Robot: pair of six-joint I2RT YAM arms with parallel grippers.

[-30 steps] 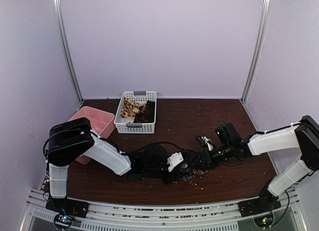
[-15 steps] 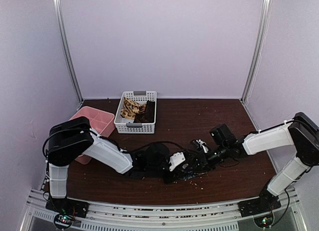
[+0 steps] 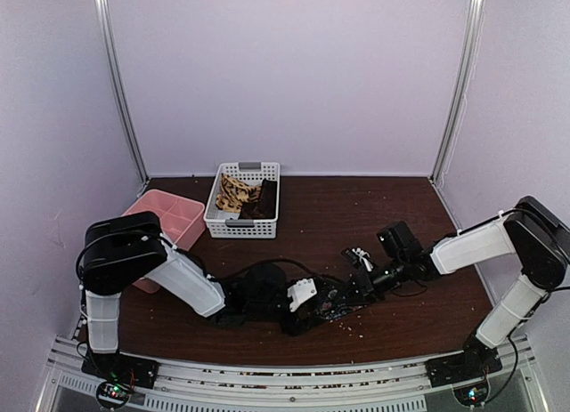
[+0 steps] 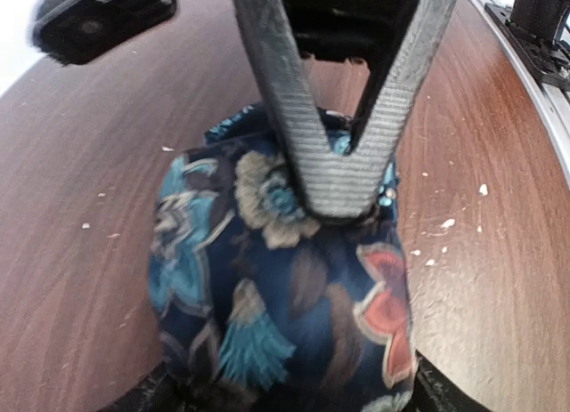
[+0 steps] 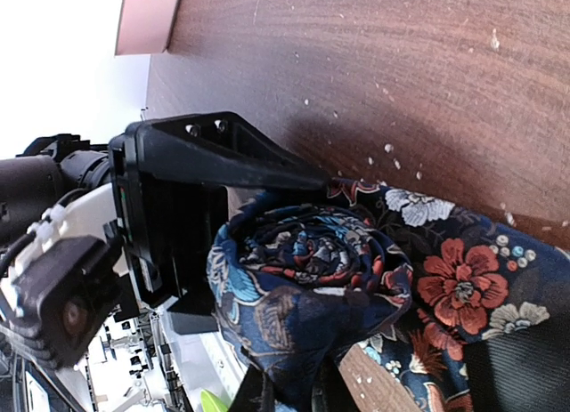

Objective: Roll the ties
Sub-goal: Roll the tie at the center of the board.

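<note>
right gripper (image 4: 343,197) is pinching the rolled floral tie (image 4: 285,296) to stop it uncoiling; left gripper (image 3: 319,307) is standing wide around it.

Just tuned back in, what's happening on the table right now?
Both arms meet over the floral tie, already wound into a roll on the table near the front. The right gripper pinches the roll's fabric, while the left gripper stands open around it. A tan tie and a brown tie lie in the white basket at the back.
</note>
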